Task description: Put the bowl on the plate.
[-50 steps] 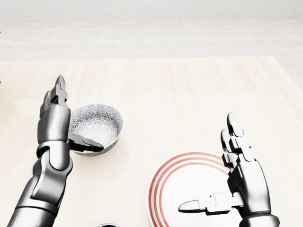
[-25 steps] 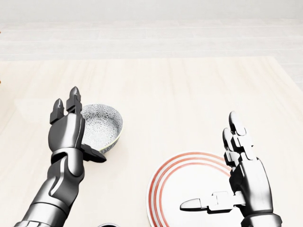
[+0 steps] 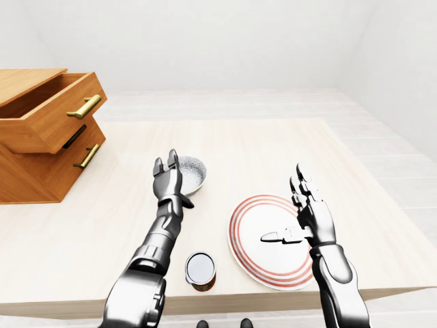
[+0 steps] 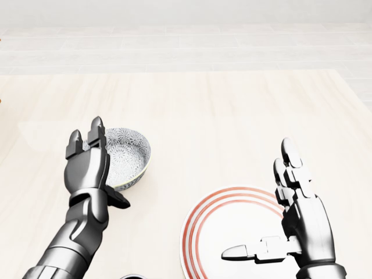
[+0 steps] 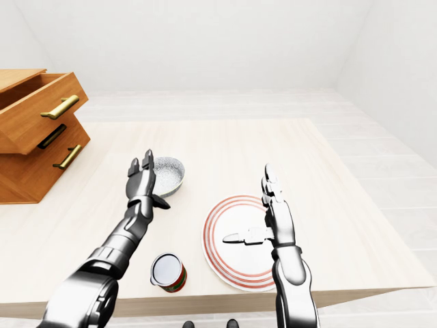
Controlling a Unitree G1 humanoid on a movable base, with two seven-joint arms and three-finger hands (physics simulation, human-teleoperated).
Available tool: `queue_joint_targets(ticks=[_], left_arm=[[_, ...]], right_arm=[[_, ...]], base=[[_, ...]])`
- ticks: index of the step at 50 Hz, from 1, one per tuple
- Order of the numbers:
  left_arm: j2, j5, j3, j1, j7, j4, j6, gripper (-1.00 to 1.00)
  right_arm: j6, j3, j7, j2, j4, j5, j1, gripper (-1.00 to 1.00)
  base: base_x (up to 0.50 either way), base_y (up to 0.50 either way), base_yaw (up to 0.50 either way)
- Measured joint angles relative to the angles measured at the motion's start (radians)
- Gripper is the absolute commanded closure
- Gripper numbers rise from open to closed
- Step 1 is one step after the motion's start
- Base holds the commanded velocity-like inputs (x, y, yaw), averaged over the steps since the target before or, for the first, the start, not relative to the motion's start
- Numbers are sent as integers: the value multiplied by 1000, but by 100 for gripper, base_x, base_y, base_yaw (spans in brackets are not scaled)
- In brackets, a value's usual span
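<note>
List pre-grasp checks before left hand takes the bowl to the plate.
1. Bowl upright and empty on the table: ok.
2. Left hand open, fingers standing at the bowl's left rim in the head view: ok.
3. Left thumb touching the bowl wall: cannot tell.
4. Plate free to receive the bowl: not ok. The open right hand is over its right side, with the thumb reaching across the plate.
5. Line from bowl to plate: ok. Only bare table lies between them, and the can stands lower in the left-eye view, off that line.
</note>
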State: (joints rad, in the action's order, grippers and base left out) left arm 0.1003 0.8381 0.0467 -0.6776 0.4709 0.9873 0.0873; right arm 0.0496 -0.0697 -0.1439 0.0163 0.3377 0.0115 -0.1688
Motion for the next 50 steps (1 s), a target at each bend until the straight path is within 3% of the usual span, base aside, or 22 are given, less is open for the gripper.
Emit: queue_joint_targets(ticks=[14, 31, 50], left_arm=[[-9, -1, 4, -46, 53, 142, 0, -100], [-29, 18, 22, -100, 53, 294, 0, -100], [-30, 70, 16, -129, 53, 354, 0, -100]], right_arm=[[-13, -3, -1, 1, -19, -1, 4, -100], [-25, -11, -3, 4, -48, -6, 14, -100], [-43, -28, -8, 10, -89, -18, 32, -100]], base=[[0, 0, 0], [0, 0, 0], [0, 0, 0]])
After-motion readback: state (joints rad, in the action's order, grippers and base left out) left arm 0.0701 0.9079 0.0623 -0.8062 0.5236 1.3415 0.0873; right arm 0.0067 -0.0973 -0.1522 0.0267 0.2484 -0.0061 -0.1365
